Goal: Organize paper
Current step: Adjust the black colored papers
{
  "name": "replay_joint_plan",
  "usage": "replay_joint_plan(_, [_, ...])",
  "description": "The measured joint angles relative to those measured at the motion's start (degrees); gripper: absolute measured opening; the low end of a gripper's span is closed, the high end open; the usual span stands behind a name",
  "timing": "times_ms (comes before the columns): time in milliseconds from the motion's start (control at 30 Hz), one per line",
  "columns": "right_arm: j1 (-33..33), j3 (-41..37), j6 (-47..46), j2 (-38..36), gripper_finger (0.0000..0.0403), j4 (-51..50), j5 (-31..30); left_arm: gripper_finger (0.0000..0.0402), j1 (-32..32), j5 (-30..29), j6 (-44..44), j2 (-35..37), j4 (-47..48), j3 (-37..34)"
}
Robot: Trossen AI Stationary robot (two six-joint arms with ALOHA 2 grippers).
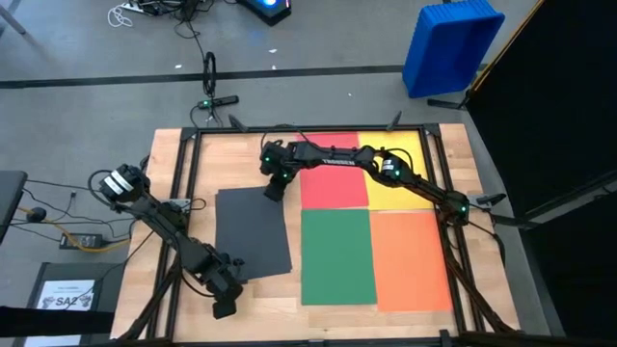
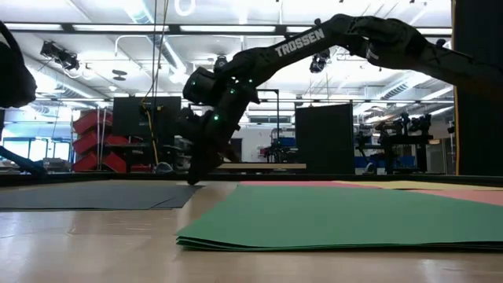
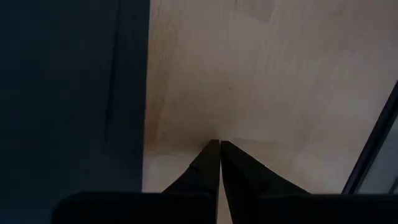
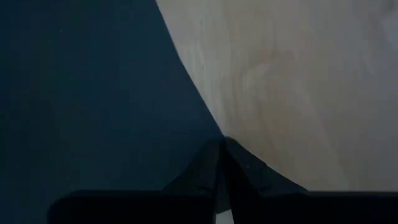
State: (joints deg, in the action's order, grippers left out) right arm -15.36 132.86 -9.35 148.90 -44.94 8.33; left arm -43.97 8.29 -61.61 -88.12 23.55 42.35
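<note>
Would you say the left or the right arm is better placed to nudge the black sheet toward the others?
Probably the right: its shut gripper is at the black sheet's far corner. The left gripper, also shut, sits off its near corner on bare table.

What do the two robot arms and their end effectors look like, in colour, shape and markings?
Both arms are black, built of slim jointed links. The right arm carries the word "TROSSEN" in white letters along one link, and small green lights glow at its joints. The left arm has a white-striped joint near its base. Each end effector, left and right, has two dark fingers that taper to thin points.
</note>
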Motion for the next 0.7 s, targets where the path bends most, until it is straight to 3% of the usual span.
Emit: replay_joint_plan(700, [1.86, 0.21, 3.64, -0.11, 0.0, -3.54, -1.6, 0.0, 6.43, 1.43, 8.87, 0.09, 9.56, -0.31])
